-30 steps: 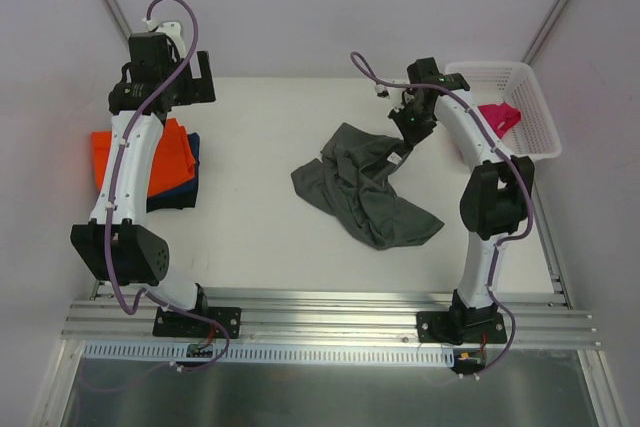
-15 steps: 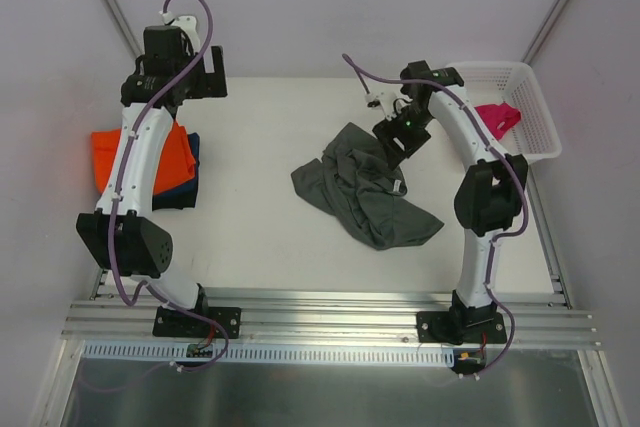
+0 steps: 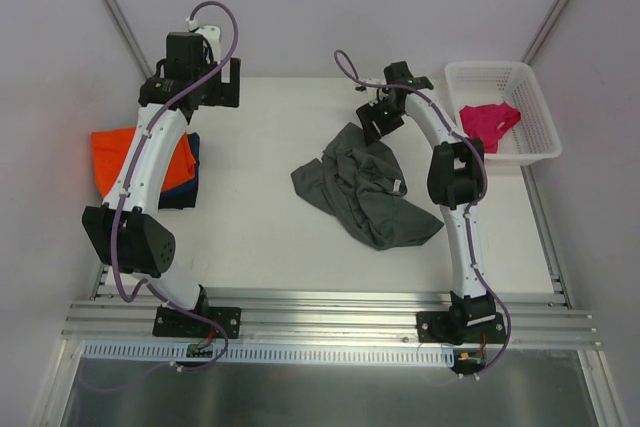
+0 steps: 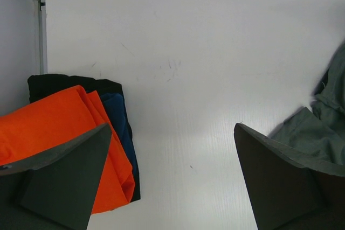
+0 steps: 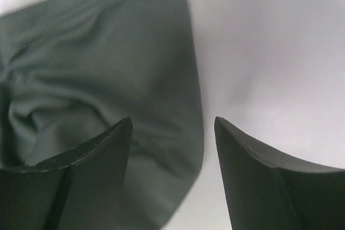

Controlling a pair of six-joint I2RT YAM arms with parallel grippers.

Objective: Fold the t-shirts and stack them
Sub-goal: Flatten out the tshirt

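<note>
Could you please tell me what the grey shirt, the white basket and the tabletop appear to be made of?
Grey shirt: soft matte cloth, likely knit, judging by its limp folds and stitched hem. Basket: probably rigid white plastic, given its open lattice walls. Tabletop: smooth matte white board, faintly scuffed.

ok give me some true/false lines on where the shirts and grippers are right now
1. The dark grey t-shirt lies crumpled on the table. True.
2. The orange t-shirt lies on top of the navy t-shirt. True.
3. The magenta-pink t-shirt sits on the orange t-shirt. False: it lies in the white lattice basket.
4. The right gripper is shut on the dark grey t-shirt. False: its jaws stand open over the shirt's edge.
5. The left gripper holds the orange t-shirt. False: it is open and empty.
</note>
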